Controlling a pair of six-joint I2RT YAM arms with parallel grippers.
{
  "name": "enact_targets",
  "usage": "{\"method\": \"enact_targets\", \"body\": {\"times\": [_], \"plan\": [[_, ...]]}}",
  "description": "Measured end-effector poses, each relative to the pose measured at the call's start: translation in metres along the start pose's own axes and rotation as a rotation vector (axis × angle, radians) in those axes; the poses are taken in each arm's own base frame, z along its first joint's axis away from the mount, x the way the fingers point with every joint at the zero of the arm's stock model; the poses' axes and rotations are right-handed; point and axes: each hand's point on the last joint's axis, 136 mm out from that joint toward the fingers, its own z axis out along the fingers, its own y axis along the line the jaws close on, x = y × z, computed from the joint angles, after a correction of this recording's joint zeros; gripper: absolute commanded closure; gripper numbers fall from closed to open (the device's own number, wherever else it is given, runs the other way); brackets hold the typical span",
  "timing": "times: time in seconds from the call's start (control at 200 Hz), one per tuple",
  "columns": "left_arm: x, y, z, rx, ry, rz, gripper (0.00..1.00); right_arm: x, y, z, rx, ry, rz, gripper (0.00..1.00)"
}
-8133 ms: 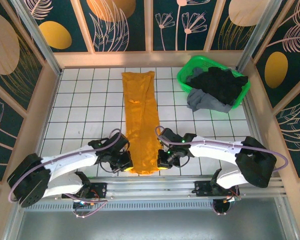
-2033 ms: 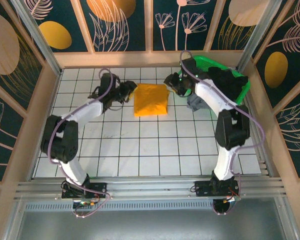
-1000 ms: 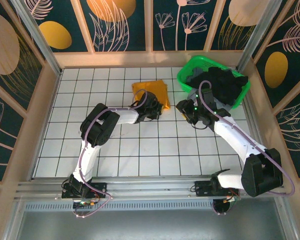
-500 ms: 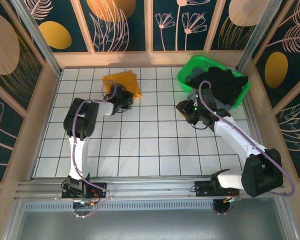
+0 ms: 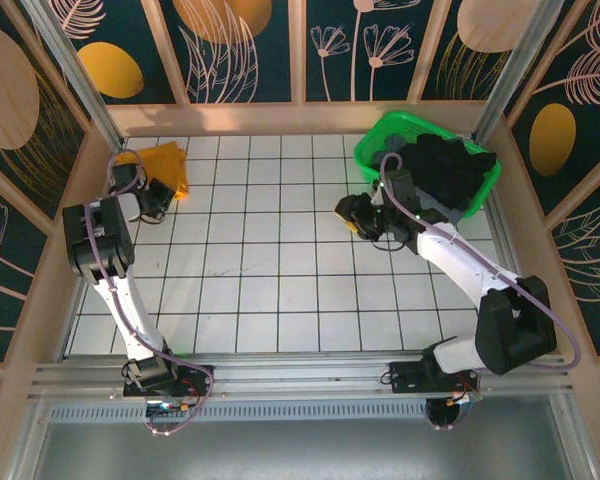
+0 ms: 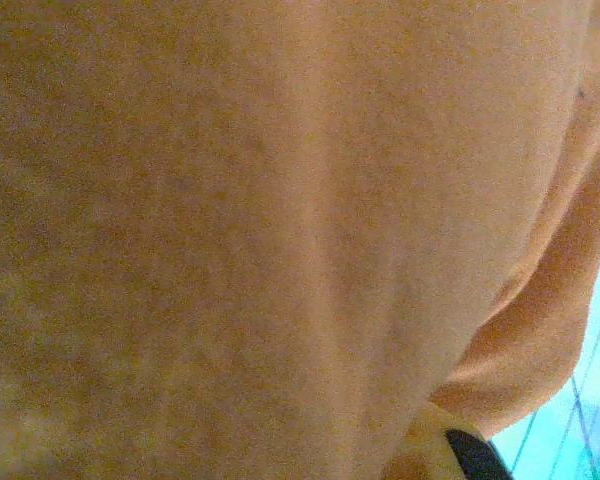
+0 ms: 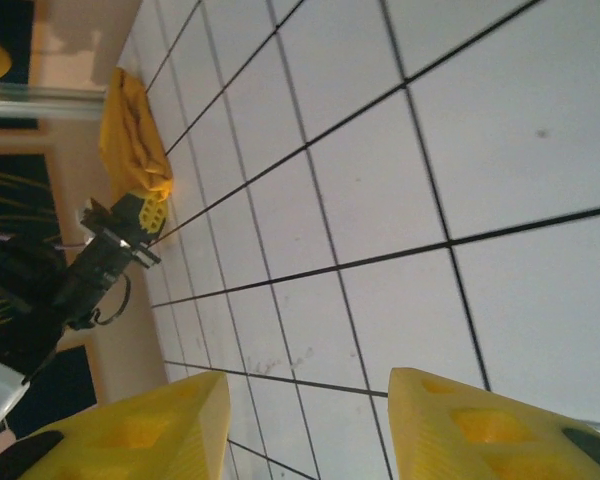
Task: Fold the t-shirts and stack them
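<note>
Fingers of my right gripper stand wide apart over the white tiled table, holding nothing. Beyond them, my right wrist view catches my left gripper at the near edge of the folded mustard t-shirt, in the far left corner. My left wrist view has orange cloth pressed close, so I cannot tell that grip. From above, black t-shirts fill the green basket just beside my right gripper.

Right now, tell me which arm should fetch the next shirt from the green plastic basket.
Right. The right tool hangs open beside the bright green plastic basket of black and grey t-shirts; the left tool is across the table, by the folded mustard-orange t-shirt.
</note>
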Motion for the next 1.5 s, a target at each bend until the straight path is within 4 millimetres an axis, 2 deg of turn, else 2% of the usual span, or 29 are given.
{"method": "enact_targets", "body": {"times": [0.165,0.33,0.526,0.551,0.601,0.656,0.681,0.686,0.696,0.731,0.776,0.786,0.856,0.901,1.021,1.141,1.206,1.281,1.356,1.421,1.461,1.501], "plan": [[-0.006,0.004,-0.006,-0.041,0.031,0.141,1.00,0.003,0.025,0.005,-0.096,0.035,-0.070,0.54],[-0.006,0.010,-0.008,-0.089,0.036,0.270,1.00,0.000,0.056,0.001,-0.238,0.027,-0.150,0.53],[-0.006,0.016,-0.015,-0.136,0.040,0.369,0.99,-0.004,0.078,-0.002,-0.336,0.009,-0.196,0.53],[-0.005,0.017,-0.016,-0.143,0.041,0.377,0.92,-0.004,0.078,-0.001,-0.340,0.011,-0.196,0.53],[-0.004,0.019,-0.019,-0.155,0.040,0.392,0.67,-0.004,0.078,0.002,-0.343,0.018,-0.196,0.51],[-0.003,0.022,-0.023,-0.173,0.038,0.393,0.45,-0.004,0.075,0.007,-0.337,0.029,-0.191,0.48],[-0.001,0.024,-0.025,-0.179,0.038,0.392,0.12,-0.004,0.074,0.009,-0.333,0.032,-0.189,0.46],[-0.001,0.024,-0.025,-0.179,0.038,0.392,0.07,-0.004,0.073,0.009,-0.333,0.033,-0.189,0.45],[0.000,0.024,-0.027,-0.176,0.036,0.392,0.03,-0.005,0.073,0.010,-0.330,0.034,-0.186,0.44],[0.001,0.022,-0.031,-0.175,0.027,0.390,0.01,-0.005,0.072,0.012,-0.327,0.035,-0.186,0.40],[0.006,0.020,-0.042,-0.178,0.015,0.377,0.01,-0.006,0.071,0.013,-0.325,0.034,-0.183,0.06],[0.007,0.020,-0.045,-0.180,0.011,0.372,0.01,-0.006,0.072,0.013,-0.326,0.033,-0.189,0.02],[0.014,0.015,-0.068,-0.177,-0.017,0.332,0.01,-0.010,0.075,0.010,-0.334,0.011,-0.195,0.01],[0.016,0.004,-0.087,-0.155,-0.050,0.304,0.01,-0.013,0.078,0.006,-0.339,-0.009,-0.198,0.01],[0.027,-0.045,-0.145,-0.027,-0.187,0.272,0.01,-0.039,0.085,-0.018,-0.367,-0.117,-0.183,0.01],[0.064,-0.112,-0.204,0.145,-0.324,0.311,0.01,-0.074,0.079,-0.055,-0.343,-0.288,-0.168,0.01],[0.085,-0.129,-0.231,0.200,-0.396,0.305,0.01,-0.091,0.070,-0.077,-0.267,-0.398,-0.158,0.01],[0.096,-0.127,-0.257,0.215,-0.511,0.267,0.01,-0.105,0.060,-0.104,-0.152,-0.534,-0.139,0.01],[0.094,-0.109,-0.276,0.211,-0.647,0.256,0.01,-0.115,0.045,-0.137,-0.045,-0.689,-0.122,0.01],[0.089,-0.082,-0.280,0.154,-0.756,0.311,0.01,-0.116,0.023,-0.168,0.034,-0.847,-0.145,0.01],[0.088,-0.065,-0.275,0.099,-0.795,0.359,0.01,-0.112,0.004,-0.181,0.075,-0.934,-0.176,0.01],[0.089,-0.048,-0.267,0.039,-0.816,0.415,0.01,-0.106,-0.021,-0.185,0.124,-0.998,-0.205,0.01]]}}
